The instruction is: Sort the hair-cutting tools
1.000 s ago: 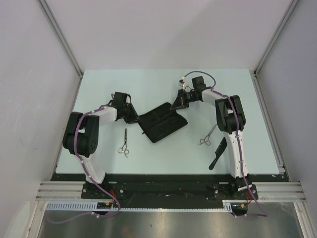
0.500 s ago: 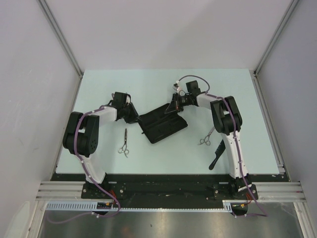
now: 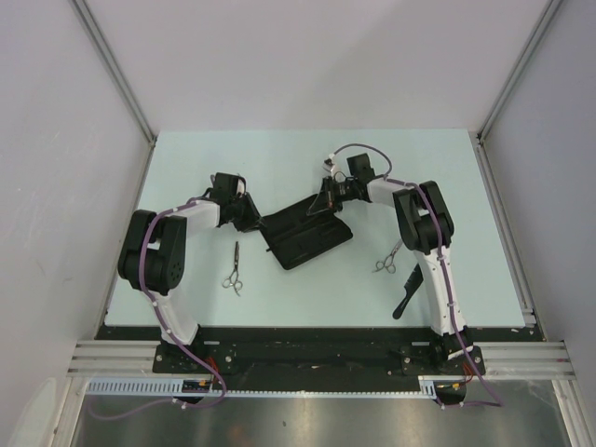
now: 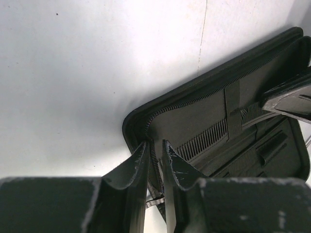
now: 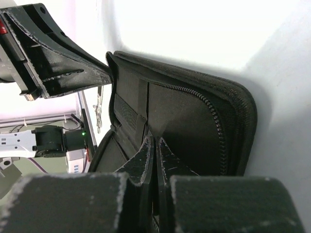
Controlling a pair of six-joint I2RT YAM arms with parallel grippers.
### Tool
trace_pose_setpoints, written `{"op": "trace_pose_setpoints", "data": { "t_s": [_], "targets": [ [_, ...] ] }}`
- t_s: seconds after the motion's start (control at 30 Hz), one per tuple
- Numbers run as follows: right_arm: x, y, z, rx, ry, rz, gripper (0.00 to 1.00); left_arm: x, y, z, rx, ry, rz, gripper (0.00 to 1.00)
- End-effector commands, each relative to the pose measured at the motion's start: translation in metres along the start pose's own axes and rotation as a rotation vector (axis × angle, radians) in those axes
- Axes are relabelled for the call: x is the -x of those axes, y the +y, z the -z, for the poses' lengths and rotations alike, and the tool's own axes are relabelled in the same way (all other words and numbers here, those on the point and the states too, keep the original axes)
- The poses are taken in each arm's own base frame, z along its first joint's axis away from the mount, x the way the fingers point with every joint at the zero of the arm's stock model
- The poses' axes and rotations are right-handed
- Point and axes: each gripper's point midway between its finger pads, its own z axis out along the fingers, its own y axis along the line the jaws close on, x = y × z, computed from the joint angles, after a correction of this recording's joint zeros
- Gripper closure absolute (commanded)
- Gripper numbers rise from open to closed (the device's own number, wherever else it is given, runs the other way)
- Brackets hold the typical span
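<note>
The black fabric case [image 3: 303,235] lies open at mid-table, its far side flat. My left gripper [image 3: 253,222] is shut on the case's left zipper rim [image 4: 154,160]. My right gripper [image 3: 326,199] is shut on the end of the comb in the case. The long narrow black comb [image 4: 214,137] sits inside the case under a strap. One pair of silver scissors [image 3: 233,271] lies left of the case, also showing in the right wrist view [image 5: 99,109]. The other scissors [image 3: 389,256] and the black handled comb [image 3: 408,291] lie by the right arm.
The pale blue table [image 3: 279,158] is bounded by metal rails at both sides and grey walls. The right arm's upright link [image 3: 428,223] stands just beside the right scissors. A black base bar [image 3: 307,345] runs along the near edge.
My right gripper has moved left with the comb in the case. The left gripper and the loose tools have not moved.
</note>
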Motion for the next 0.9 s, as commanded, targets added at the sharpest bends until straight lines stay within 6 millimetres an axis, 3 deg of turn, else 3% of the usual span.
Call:
{"op": "trace_pose_setpoints", "data": {
  "t_s": [0.0, 0.2, 0.3, 0.37, 0.47, 0.7, 0.87],
  "targets": [
    [-0.003, 0.007, -0.015, -0.016, -0.016, 0.044, 0.99, -0.029, 0.011, -0.011, 0.015, 0.087, -0.02, 0.78],
    [0.004, 0.002, -0.009, -0.054, -0.041, 0.033, 0.97, -0.029, 0.012, -0.011, 0.021, 0.085, -0.021, 0.78],
    [0.011, -0.001, 0.003, -0.08, -0.067, 0.029, 0.77, -0.029, 0.014, -0.011, 0.028, 0.084, -0.022, 0.78],
    [0.015, -0.011, 0.015, -0.119, -0.093, 0.014, 0.54, -0.028, 0.014, -0.012, 0.032, 0.079, -0.021, 0.78],
    [0.022, -0.018, 0.037, -0.157, -0.135, -0.006, 0.37, -0.027, 0.015, -0.011, 0.037, 0.073, -0.016, 0.79],
    [0.03, -0.029, 0.078, -0.237, -0.188, -0.025, 0.35, -0.025, 0.014, -0.01, 0.038, 0.067, -0.008, 0.78],
    [0.037, -0.013, 0.096, -0.263, -0.219, 0.005, 0.39, -0.02, 0.009, -0.005, 0.03, 0.045, -0.008, 0.78]
  ]
}}
